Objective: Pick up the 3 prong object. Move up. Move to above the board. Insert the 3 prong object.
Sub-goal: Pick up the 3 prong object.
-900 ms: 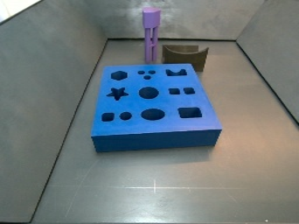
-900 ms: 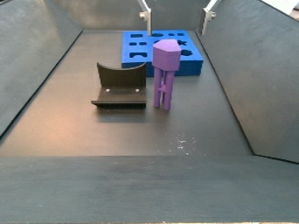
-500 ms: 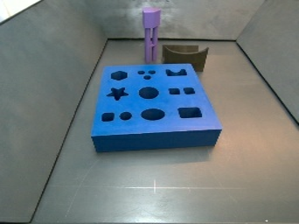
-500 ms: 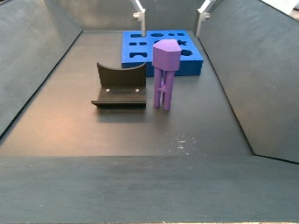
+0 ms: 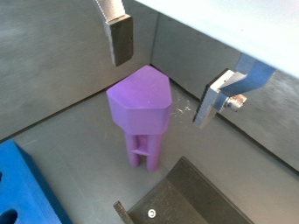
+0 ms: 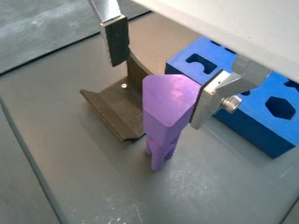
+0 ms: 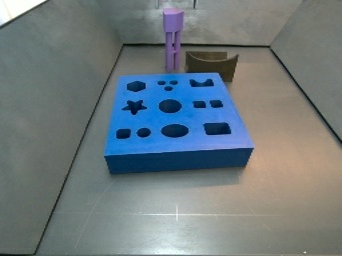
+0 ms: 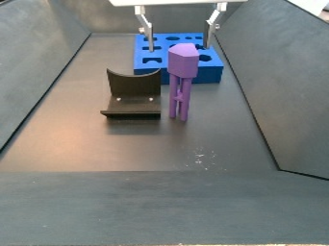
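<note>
Grey walls stand around a dark floor [image 8: 154,144]. Up above it hangs the gripper [image 8: 179,25], with its two silver fingers [image 5: 121,39] spread wide apart and nothing held between them. Right below the gripper, the 3 prong object [image 8: 183,80] stands upright on its prongs, not touched by either finger. In both wrist views its purple top sits under the gap between the fingers. Just beside it lies a dark brown curved holder [image 8: 131,94]. Farther off from the gripper rests the board [image 7: 178,122], blue with cut-out holes.
</note>
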{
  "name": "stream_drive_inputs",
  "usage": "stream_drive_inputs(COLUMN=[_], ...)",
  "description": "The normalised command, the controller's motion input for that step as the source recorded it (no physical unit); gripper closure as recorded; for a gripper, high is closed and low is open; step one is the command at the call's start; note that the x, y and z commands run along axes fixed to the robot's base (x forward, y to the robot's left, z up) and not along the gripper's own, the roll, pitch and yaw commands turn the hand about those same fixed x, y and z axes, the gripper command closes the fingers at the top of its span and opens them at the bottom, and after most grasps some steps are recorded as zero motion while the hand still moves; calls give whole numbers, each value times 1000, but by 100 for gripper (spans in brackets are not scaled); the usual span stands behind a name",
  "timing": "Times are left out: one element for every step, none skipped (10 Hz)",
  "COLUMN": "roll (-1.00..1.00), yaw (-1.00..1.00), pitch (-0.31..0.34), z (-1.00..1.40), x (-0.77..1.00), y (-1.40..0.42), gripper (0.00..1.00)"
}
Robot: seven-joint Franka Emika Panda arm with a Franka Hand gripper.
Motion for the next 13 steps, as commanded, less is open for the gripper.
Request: stream_drive_inputs(roll=[0, 0, 0, 0, 0, 0, 0, 0, 0, 0, 0, 0, 0], yaw=[206, 0, 0, 0, 0, 0, 0, 17, 0, 0, 0, 0, 0], pitch=[0, 0, 23, 9, 0, 0, 0, -91, 0, 0, 0, 0, 0], z=[-257, -269, -431, -417, -391, -334, -140, -11, 0, 0, 0, 0, 0], x=[-51, 0, 14, 0, 0, 0, 0, -34, 0, 0, 0, 0, 0], y=[-94, -20, 0, 0, 0, 0, 0, 0, 0, 0, 0, 0, 0], gripper=[0, 0, 0, 0, 0, 0, 0, 0, 0, 100, 100, 100, 100])
